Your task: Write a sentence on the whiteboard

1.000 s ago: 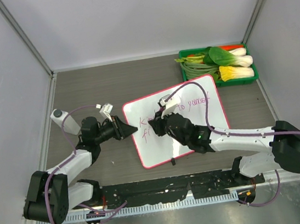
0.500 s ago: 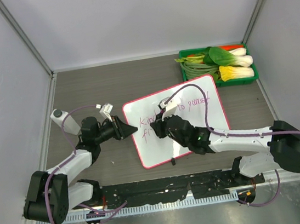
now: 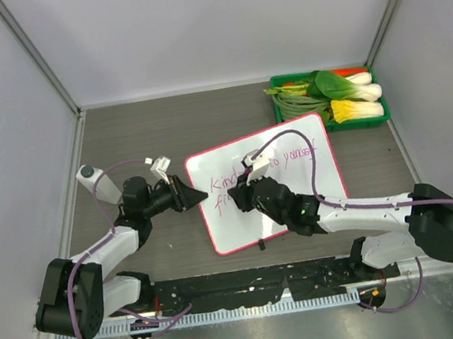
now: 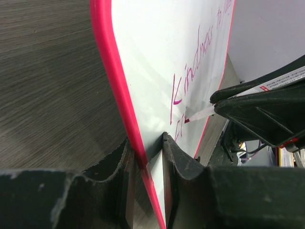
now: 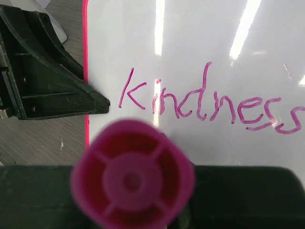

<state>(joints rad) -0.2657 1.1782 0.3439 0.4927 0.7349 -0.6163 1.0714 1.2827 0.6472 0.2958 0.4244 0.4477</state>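
Writing: right wrist view reads the sentence [image 5: 205, 102] clearly as "kindness" in magenta cursive. The top view adds what looks like "to yourself" after it [image 3: 292, 158], and a second line begun with "fi". The left wrist view shows "Kindness", a "to" at its top edge, and that second-line start. The white barrel of the marker in the right gripper there has print too small to read.

The whiteboard [image 3: 226, 228] lies tilted at mid-table, near the green tray [image 3: 362, 121] of vegetables.

Left gripper [image 4: 145, 143] is clamped on the board's pink left edge, seen from its own wrist and in the top view.

Right gripper [image 3: 242, 194] is closed on the marker [image 5: 132, 179] – its magenta end cap fills the right wrist view, its tip [image 4: 200, 113] touching the board below "Kindness".
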